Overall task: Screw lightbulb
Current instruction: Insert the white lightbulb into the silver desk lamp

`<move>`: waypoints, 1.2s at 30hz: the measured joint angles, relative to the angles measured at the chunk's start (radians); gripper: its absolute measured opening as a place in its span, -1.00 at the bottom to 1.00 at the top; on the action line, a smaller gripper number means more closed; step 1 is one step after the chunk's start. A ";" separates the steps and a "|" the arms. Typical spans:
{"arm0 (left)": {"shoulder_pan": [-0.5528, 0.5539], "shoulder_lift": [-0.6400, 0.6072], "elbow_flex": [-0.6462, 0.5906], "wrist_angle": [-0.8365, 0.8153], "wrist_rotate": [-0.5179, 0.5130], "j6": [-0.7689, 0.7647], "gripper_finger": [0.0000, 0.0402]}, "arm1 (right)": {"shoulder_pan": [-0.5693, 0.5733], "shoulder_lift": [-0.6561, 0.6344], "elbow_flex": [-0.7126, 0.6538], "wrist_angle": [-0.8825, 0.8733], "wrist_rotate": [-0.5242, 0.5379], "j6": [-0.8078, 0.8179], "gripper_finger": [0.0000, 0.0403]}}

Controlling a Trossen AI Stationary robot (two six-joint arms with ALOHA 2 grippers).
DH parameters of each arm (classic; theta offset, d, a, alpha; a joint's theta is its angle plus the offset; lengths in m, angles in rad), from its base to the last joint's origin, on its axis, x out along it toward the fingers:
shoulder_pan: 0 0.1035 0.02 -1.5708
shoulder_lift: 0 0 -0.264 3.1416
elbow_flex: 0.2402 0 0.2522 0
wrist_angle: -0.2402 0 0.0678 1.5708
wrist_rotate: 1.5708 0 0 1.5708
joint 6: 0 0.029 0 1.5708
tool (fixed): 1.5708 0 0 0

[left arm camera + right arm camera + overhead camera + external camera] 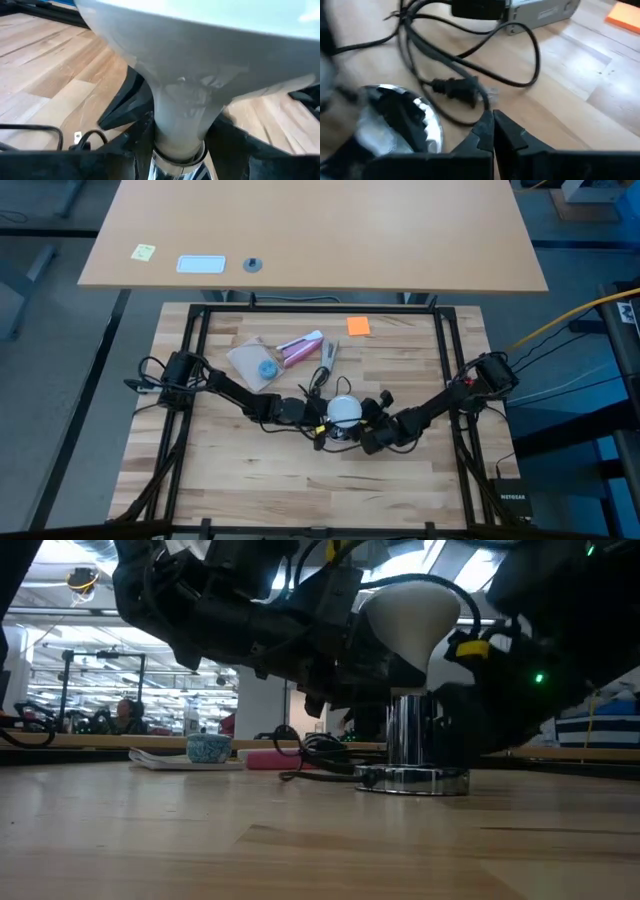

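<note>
1. Frosted-white globe lightbulb point(200, 65) fills the left wrist view, its neck dropping into a shiny chrome cylindrical socket point(408, 732) at bottom centre of that frame.
2. Low view: bulb centre-right, upright in the socket, whose round chrome base rests on the light wooden table point(200, 840).
3. High view: bulb at lower centre, both arms converging on it.
4. Left gripper point(305, 412) just left of the bulb; finger spacing: partly open.
5. Right gripper point(493, 131) beside the socket base, fingertips pressed together, holding nothing visible.
6. Thin black cord point(470, 55) loops near the base.
7. Risks: unsteadied socket may spin with the bulb; tilt could cross-thread; cord may snag fingers.
</note>
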 joint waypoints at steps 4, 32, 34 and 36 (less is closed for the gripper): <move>0.004 0.000 -0.001 -0.002 -0.004 0.009 -0.25 | 0.004 -0.084 0.000 -0.084 -0.091 -0.044 -1.00; 0.085 0.000 -0.001 -0.003 -0.034 0.055 -0.25 | 0.110 0.004 0.001 0.135 -0.203 0.106 -1.00; 0.085 0.000 -0.001 -0.003 -0.034 0.055 -0.25 | 0.091 0.011 0.001 0.125 -0.204 0.106 -1.00; 0.085 0.000 -0.001 -0.004 -0.036 0.057 -0.25 | 0.075 0.012 0.001 0.114 -0.207 0.106 -1.00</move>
